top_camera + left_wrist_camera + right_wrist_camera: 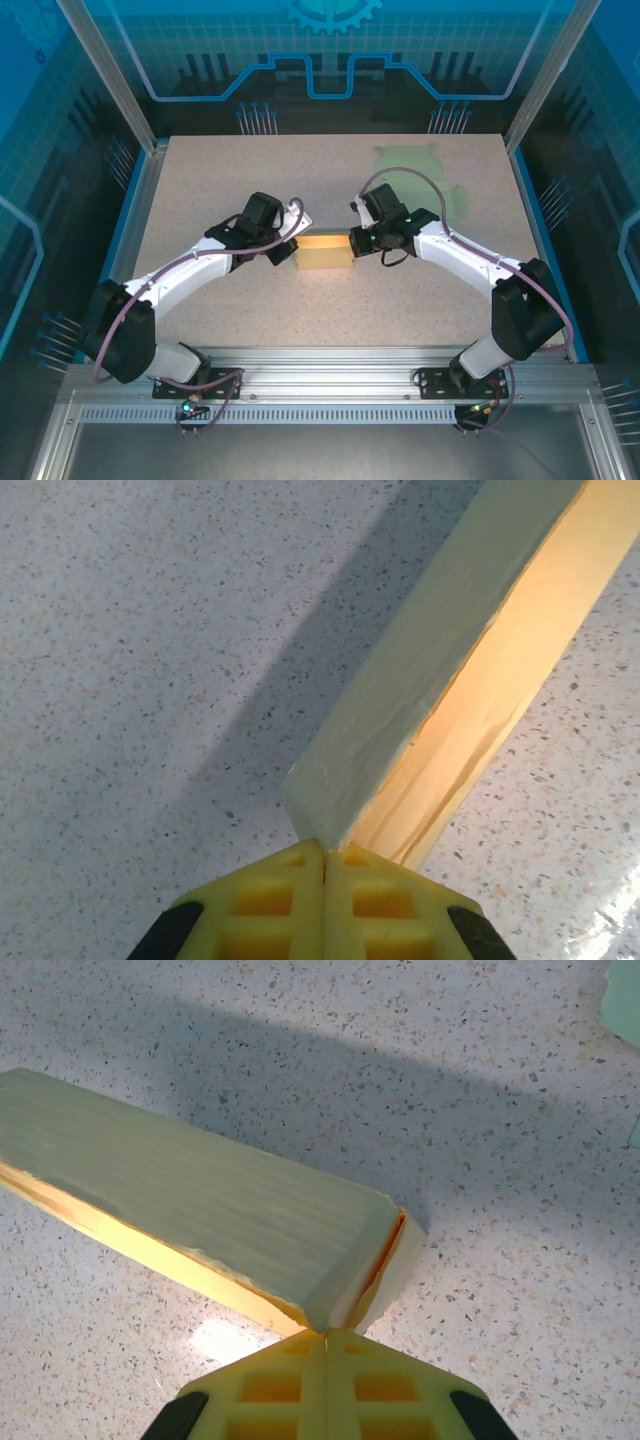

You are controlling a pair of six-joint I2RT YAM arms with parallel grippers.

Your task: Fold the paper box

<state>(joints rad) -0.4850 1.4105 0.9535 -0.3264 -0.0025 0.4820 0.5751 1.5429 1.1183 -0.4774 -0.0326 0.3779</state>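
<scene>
From above, the table (pixel 200 200) is a pale, speckled, stone-look surface inside a booth of blue walls (pixel 60 120) printed with circuit-like lines. Aluminium posts (pixel 110 75) rise at its back corners, and a slotted metal rail (pixel 330 375) along the near edge carries both arm bases. The paper box (pixel 323 254) lies at the middle of the table, long side running left to right, with the left gripper (pixel 292 250) at its left end and the right gripper (pixel 354 243) at its right end. A pale green sheet (pixel 430 180) lies flat towards the back right, well apart from the box.

On the left wrist camera, the yellow fingers (pixel 270 900) are pressed together, pinching the near corner of the paper box (pixel 440 680). The box casts a broad shadow over the speckled table (pixel 150 630).

On the right wrist camera, the right gripper (pixel 325 1338) is likewise clamped on a corner of the paper box (pixel 200 1210), whose side flap gapes slightly. The table (pixel 480 1080) shows a glare spot just beside the fingers, and an edge of the green sheet (pixel 625 1000) sits at the upper right.
</scene>
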